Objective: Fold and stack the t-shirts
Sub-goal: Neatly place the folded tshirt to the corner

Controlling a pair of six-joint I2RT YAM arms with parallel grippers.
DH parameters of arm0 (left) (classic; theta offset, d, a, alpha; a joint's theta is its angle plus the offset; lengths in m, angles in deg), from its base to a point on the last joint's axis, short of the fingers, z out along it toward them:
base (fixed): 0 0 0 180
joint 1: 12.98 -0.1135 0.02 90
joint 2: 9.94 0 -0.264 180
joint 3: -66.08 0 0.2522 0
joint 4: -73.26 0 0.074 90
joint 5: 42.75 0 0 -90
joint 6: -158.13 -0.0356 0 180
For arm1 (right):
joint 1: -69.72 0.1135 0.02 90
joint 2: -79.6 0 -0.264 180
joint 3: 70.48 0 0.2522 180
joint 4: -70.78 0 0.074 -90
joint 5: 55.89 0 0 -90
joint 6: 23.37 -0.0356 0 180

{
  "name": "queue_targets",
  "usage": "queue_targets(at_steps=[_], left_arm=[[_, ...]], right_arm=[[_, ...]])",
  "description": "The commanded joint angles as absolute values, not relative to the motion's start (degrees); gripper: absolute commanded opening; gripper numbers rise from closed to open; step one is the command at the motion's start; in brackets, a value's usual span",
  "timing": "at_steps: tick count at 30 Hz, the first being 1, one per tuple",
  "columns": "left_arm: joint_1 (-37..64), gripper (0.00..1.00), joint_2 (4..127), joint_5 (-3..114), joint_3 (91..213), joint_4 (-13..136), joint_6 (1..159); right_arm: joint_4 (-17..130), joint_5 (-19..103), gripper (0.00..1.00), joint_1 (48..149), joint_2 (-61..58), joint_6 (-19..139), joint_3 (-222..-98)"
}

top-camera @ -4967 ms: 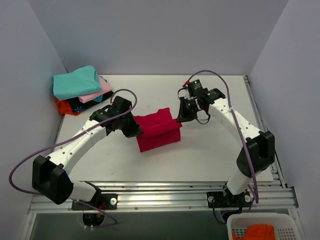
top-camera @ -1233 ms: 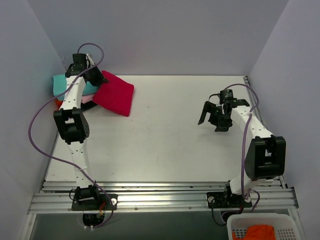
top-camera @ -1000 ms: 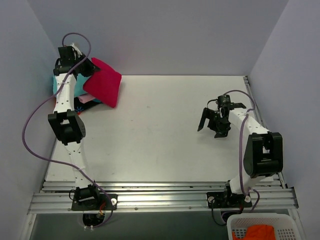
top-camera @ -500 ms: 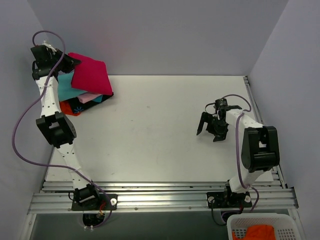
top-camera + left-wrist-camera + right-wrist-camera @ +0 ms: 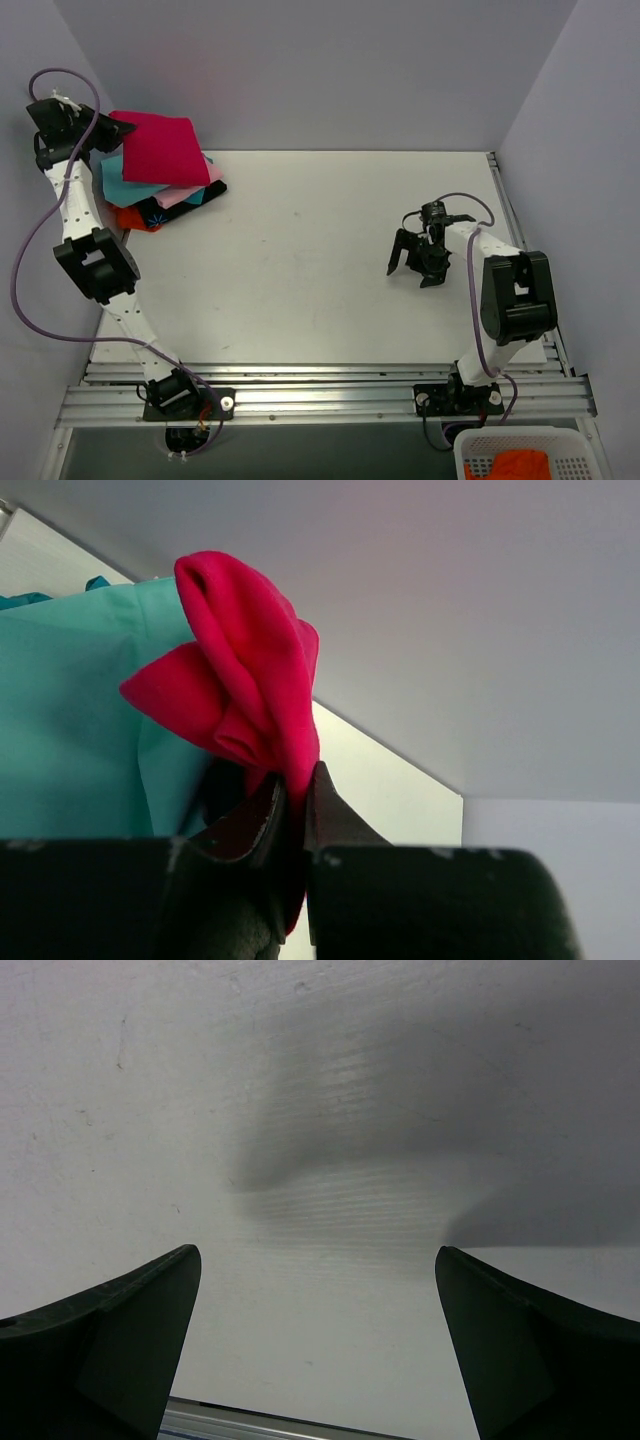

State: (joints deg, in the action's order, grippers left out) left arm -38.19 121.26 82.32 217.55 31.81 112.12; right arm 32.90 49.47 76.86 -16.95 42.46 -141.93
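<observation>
A: Crimson t-shirt [image 5: 250, 660] pinched at its edge by the left gripper [image 5: 293, 780]; teal t-shirt [image 5: 60, 710] lies just beyond the fingertips.
B: Lower flat, square the edges, then release. Right gripper [image 5: 412, 268] spread wide, empty.

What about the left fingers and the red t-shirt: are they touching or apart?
Touching. The left wrist view shows the left fingers shut on a fold of the red t-shirt, the cloth pinched between them.

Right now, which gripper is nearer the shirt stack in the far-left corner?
Left. The left gripper, shut on the red t-shirt, holds it over the stack; the right gripper hangs open above the table, well off to the right.
</observation>
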Motion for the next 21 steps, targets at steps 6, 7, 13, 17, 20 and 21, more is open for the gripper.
queue_targets(at_steps=[6, 7, 13, 17, 20, 21], left_arm=[[-44.0, 0.02, 114.26, 81.09, 215.2, 37.53, 112.17], [-44.35, 0.02, 114.17, 80.82, 214.93, 36.91, 111.9], [-46.9, 0.02, 114.96, 80.21, 214.14, 36.47, 110.94], [-48.22, 0.03, 117.76, 79.77, 213.96, 35.42, 110.06], [-49.62, 0.07, 119.96, 78.98, 214.05, 34.36, 109.27], [-49.98, 0.08, 121.27, 78.37, 214.23, 33.92, 109.09]], right_arm=[[32.05, 49.06, 1.0, 79.12, -15.94, 40.61, -141.64], [32.23, 48.97, 1.0, 79.3, -15.94, 40.52, -141.55], [32.93, 48.7, 1.0, 81.41, -16.73, 39.56, -141.2], [33.11, 48.7, 1.0, 82.55, -17.26, 39.12, -141.46], [32.76, 48.53, 1.0, 83.16, -17.43, 39.03, -141.99], [32.67, 48.44, 1.0, 83.25, -17.52, 39.11, -142.16]])
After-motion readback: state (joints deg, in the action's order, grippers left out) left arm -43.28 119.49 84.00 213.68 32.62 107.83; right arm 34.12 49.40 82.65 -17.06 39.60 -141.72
